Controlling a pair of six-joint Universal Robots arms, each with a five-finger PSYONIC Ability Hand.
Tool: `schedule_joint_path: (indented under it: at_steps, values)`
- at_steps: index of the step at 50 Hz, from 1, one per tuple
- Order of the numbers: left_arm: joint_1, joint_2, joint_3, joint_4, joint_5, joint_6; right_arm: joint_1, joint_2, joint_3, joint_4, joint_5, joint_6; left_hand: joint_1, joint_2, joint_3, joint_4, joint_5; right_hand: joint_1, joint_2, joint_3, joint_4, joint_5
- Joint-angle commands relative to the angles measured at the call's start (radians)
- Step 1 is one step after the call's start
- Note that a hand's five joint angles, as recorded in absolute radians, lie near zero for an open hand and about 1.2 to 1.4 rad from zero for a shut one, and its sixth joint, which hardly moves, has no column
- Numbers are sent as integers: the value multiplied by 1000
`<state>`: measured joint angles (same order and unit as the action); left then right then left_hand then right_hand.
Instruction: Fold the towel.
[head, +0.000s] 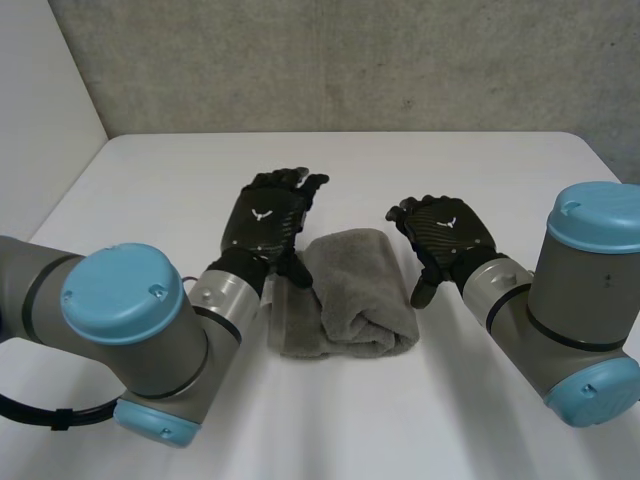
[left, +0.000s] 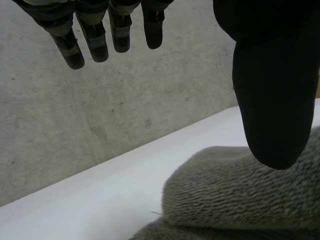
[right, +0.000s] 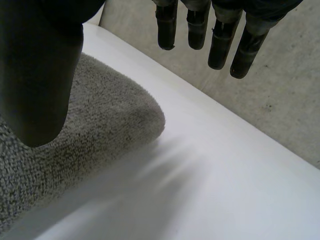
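Folded grey towel (head: 350, 295) lay on surface (head: 150, 180); left hand (head: 265, 225), right hand (head: 450, 235) flanked it, fingers (left: 95, 42) straight, holding nothing; head view showed white emblem (head: 262, 214) on each back

The towel (head: 350, 290) is grey, thick-piled terry, folded into a plump oblong bundle of several layers. It lies flat near the middle of the white counter (head: 150, 200), well back from the counter's far edge, with its long side running from near to far. Its far end is rounded, and a flatter layer sticks out at its near left corner.
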<state>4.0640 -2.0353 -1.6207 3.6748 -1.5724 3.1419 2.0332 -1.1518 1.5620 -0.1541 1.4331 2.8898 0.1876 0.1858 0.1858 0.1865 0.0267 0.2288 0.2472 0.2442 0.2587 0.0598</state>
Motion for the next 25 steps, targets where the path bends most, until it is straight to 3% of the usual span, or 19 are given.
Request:
schedule_joint_path:
  at_steps: [1, 18, 25]
  values:
    - [-11, -3, 22, 2, 2, 6, -33, -6, 4, -5, -8, 29, 32, 34, 34, 33, 18, -54, -73, -70, -84, -60]
    - [-109, -137, 203, -70, 5, -5, -97, 38, -19, -5, -3, 45, 82, 84, 83, 83, 68, -54, -73, -70, -84, -60]
    - [-112, -141, 199, -78, 2, 3, -96, 37, -19, -1, -14, 52, 76, 78, 78, 77, 62, -54, -73, -70, -84, -60]
